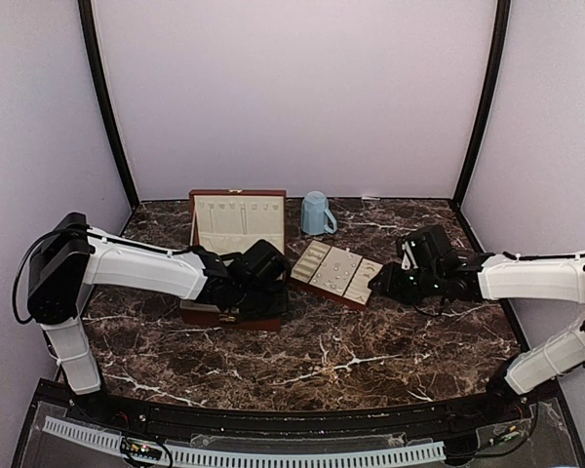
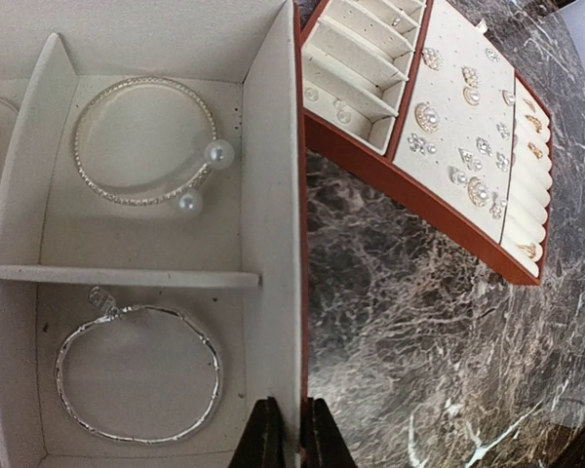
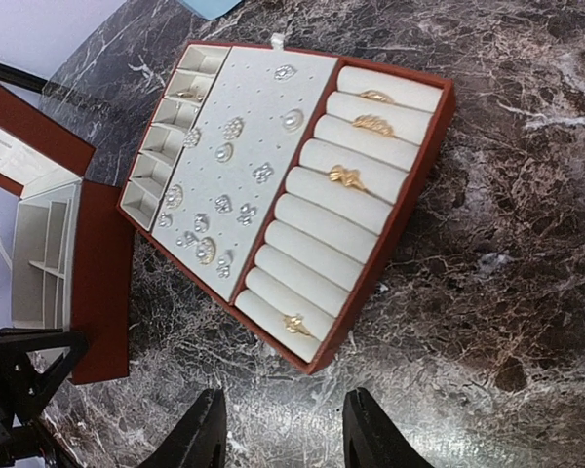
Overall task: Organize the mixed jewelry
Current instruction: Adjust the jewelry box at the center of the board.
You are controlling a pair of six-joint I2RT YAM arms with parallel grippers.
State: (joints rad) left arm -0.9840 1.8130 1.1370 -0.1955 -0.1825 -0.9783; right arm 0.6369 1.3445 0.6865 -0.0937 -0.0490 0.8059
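Reddish-brown wooden box [image 2: 273, 175] with a cream lining stands open on the dark veined marble table [image 1: 351, 361]. The left gripper [image 2: 292, 439] sits at its right-hand wall. The jaws are drawn to a narrow slit with that wall running up between them, so they seem to pinch it, probably to shift the box across the table.

Two of its compartments show. One holds a silvery bangle tipped with two pearls [image 2: 217, 153], the next a plain silvery bangle [image 2: 146, 308].

Just beside the box lies the flat, brown-edged tray [image 3: 258, 97]. Most of the mixed jewelry [image 3: 224, 151] is here: small pearl and silvery studs pinned across the dotted middle panel, gold rings [image 3: 346, 175] tucked between the padded rolls, and a few specks in the small side cells.

The right gripper [image 3: 285, 439] hovers off the tray's near corner, jaws partly open and empty, likely poised to pick a piece. A light-blue mug [image 1: 317, 213] stands behind the tray.
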